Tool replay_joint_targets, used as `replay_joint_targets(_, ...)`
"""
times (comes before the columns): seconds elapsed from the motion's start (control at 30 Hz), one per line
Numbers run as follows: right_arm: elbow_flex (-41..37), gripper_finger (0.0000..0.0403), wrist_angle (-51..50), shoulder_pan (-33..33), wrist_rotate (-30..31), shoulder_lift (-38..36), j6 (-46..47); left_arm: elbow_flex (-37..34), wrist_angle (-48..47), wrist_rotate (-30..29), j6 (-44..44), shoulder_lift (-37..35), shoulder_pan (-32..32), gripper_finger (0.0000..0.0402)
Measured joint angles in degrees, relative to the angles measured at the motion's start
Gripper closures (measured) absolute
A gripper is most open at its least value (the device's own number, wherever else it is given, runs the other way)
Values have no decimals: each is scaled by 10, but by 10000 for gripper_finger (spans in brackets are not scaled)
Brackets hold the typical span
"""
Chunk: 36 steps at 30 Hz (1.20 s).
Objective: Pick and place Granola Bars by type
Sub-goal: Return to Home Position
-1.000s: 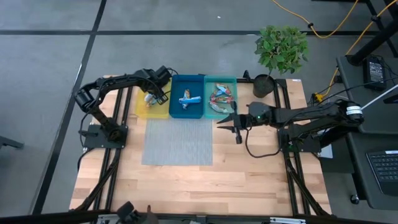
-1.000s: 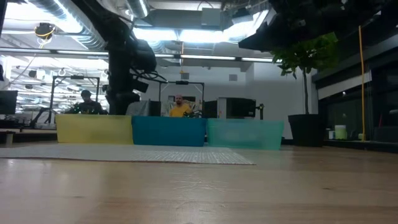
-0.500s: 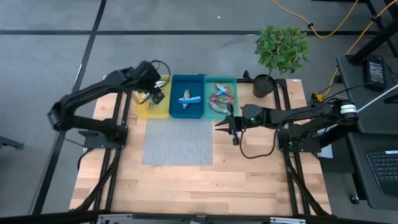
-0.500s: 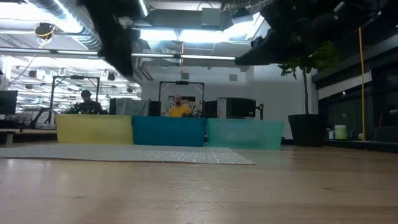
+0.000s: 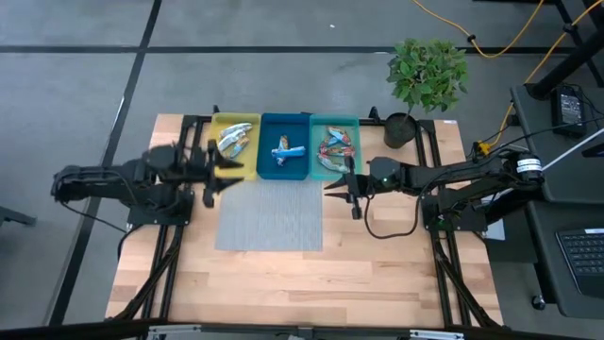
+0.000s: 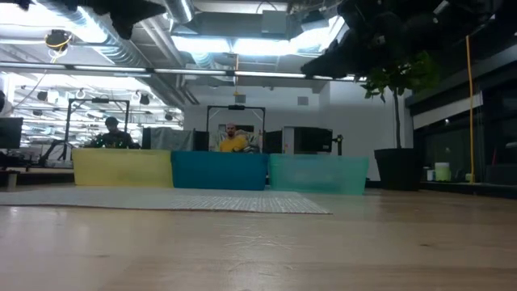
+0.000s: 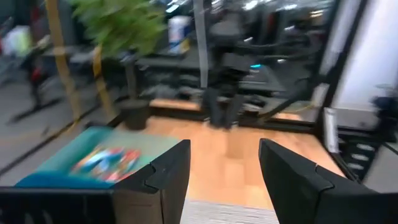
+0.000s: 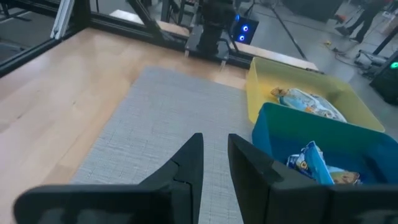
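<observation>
I am hovering my left gripper (image 5: 219, 176), partly open and empty, near the yellow bin (image 5: 234, 119). My right gripper (image 5: 342, 192), barely parted, is holding nothing beside the teal bin (image 5: 334, 119). Granola Bars (image 5: 288, 151) are lying sorted in these and the blue bin (image 5: 285, 118). Homing should go well if both arms are rising clear of the bin walls.

A wooden table (image 5: 283, 283) is being viewed from above, with a grey mat (image 5: 269, 215) being laid out mid-table. A yellow tray (image 5: 247, 170), blue tray (image 5: 283, 176) and teal tray (image 5: 333, 118) are standing side by side, touching, beyond it.
</observation>
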Motion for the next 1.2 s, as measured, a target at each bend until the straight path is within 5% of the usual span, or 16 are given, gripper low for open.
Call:
replay_joint_targets(0.33,0,325,0,0,0,0,0,-204,222,-27,75,-67,-90,219)
replay_joint_targets(0.53,0,325,-11,0,0,0,0,-241,239,-70,88,-136,-89,219)
replay_joint_targets(0.8,0,325,-21,0,-1,0,0,-242,135,-61,94,-277,-89,219)
replay_joint_targets(1.2,0,325,-25,11,-6,0,-2,-240,-29,-90,86,-278,-89,219)
